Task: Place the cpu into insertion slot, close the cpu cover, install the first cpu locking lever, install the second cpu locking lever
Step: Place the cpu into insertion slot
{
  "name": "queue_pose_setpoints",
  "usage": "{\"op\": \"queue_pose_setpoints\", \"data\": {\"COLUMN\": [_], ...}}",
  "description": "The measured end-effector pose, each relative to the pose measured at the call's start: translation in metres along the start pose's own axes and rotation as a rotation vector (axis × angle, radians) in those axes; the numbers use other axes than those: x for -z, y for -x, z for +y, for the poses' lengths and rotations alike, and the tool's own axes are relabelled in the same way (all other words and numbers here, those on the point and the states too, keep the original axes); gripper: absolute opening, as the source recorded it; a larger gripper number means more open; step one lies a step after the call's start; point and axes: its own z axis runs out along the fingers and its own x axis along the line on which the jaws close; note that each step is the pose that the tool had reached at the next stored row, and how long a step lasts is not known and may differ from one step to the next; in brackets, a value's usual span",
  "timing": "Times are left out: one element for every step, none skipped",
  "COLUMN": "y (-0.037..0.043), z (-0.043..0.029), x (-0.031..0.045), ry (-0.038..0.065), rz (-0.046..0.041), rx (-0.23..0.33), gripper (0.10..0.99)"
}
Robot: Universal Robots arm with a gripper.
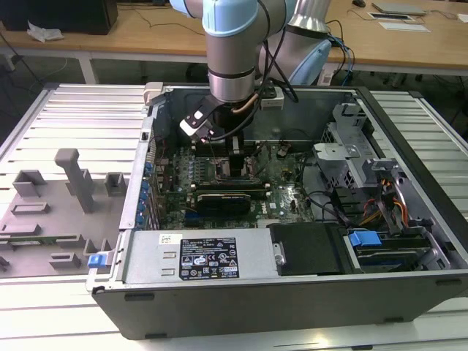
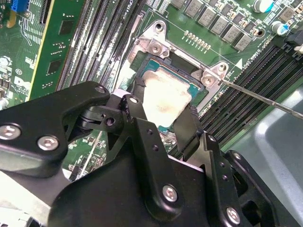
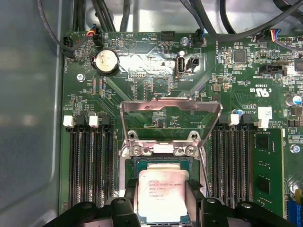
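The silvery cpu [image 3: 162, 198] lies flat over the insertion slot [image 3: 142, 165], the cpu cover [image 3: 170, 105] standing open.

Robotics lab or test workshop. Robot arm [image 1: 232, 58] reaches into open computer case [image 1: 292, 285], motherboard [image 3: 156, 90] laid bare. Case sits on slatted metal bench [image 1: 80, 110]. Grey plate of moulded holders [image 1: 51, 212] beside case, at exterior view's left. Wooden desks [image 1: 146, 33] behind, papers [image 1: 404, 25] on one.

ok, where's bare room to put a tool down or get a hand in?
Free: slatted table on the exterior view's left, behind the grey fixture tray, and on its right past the case. Crowded: the tray itself; the motherboard, where the gripper holds the cpu beside the raised cpu cover.
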Motion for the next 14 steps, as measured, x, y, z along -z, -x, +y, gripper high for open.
{"op": "queue_pose_setpoints", "data": {"y": [0.0001,0.0001,0.0002,0.0002,0.0002,0.0002,0.0003,0.0002,0.0002,0.0003,0.0003,0.0003,0.0003,0.0003], "z": [0.0001,0.0003,0.0006,0.0007,0.0008,0.0008,0.0008,0.0008,0.0009,0.0008,0.0009,0.0009,0.0009,0.0009], "x": [0.0012,0.0035,0.0068,0.0085,0.0090,0.0091,0.0094,0.0095,0.0096,0.0098,0.0099,0.0101,0.0103,0.0105], "ry": [0.000,0.000,0.000,0.000,0.000,0.000,0.000,0.000,0.000,0.000,0.000,0.000,0.000,0.000], "rz": [-0.0003,-0.0002,-0.0003,-0.0003,-0.0003,0.0000,-0.0003,-0.0003,-0.0003,-0.0003,-0.0003,-0.0002,-0.0003,-0.0003], "rx": [0.000,0.000,0.000,0.000,0.000,0.000,0.000,0.000,0.000,0.000,0.000,0.000,0.000,0.000], "gripper": [0.514,0.514,0.514,0.514,0.514,0.514,0.514,0.514,0.498,0.431,0.369,0.369,0.310,0.188]}}
